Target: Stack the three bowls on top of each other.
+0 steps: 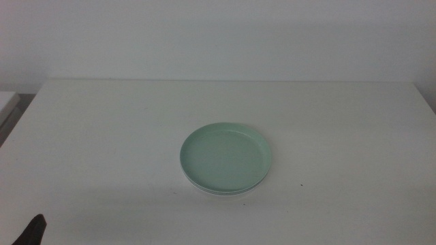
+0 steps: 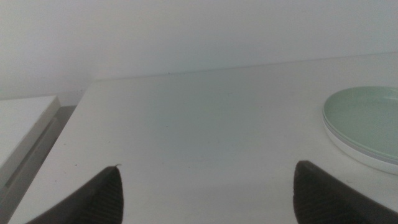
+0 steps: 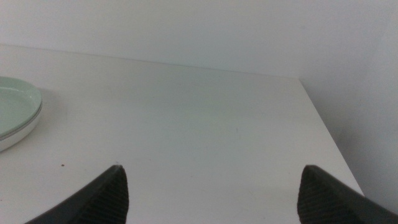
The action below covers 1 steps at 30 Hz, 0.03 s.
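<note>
A mint green bowl (image 1: 226,156) lies on top of a stack at the middle of the white table (image 1: 102,136). A white bowl's rim (image 1: 221,193) shows beneath it on the near side. The left wrist view shows the green bowl (image 2: 367,118) over the white rim (image 2: 360,155), and the right wrist view shows the green bowl (image 3: 15,99) over the white rim (image 3: 15,140). My left gripper (image 2: 208,165) is open and holds nothing; its tip (image 1: 30,231) shows at the near left edge. My right gripper (image 3: 212,167) is open with nothing in it, off to the right of the stack.
A white wall stands behind the table. A second white surface (image 2: 25,124) lies beyond the table's left edge. The table's right edge (image 3: 323,124) runs close to my right gripper.
</note>
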Available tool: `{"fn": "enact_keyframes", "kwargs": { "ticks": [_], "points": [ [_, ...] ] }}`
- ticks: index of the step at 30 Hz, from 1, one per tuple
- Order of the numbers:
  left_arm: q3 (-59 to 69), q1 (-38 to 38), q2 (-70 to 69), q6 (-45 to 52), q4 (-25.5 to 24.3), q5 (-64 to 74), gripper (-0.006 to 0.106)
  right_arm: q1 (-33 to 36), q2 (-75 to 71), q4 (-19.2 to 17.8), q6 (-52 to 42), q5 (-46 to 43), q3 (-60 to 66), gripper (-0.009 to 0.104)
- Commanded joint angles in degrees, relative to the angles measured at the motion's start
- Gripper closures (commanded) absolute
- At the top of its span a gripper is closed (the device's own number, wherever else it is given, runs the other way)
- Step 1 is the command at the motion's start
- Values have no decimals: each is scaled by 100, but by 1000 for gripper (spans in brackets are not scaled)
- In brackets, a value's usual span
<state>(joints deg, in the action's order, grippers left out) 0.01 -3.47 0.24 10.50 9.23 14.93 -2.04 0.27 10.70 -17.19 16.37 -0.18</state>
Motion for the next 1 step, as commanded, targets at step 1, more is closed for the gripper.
{"fn": "enact_keyframes", "kwargs": {
  "ticks": [1],
  "points": [
    [-1,1,-24,-6,29,-61,7,-30,-27,-4,-65,-41,18,2]
  ]
}}
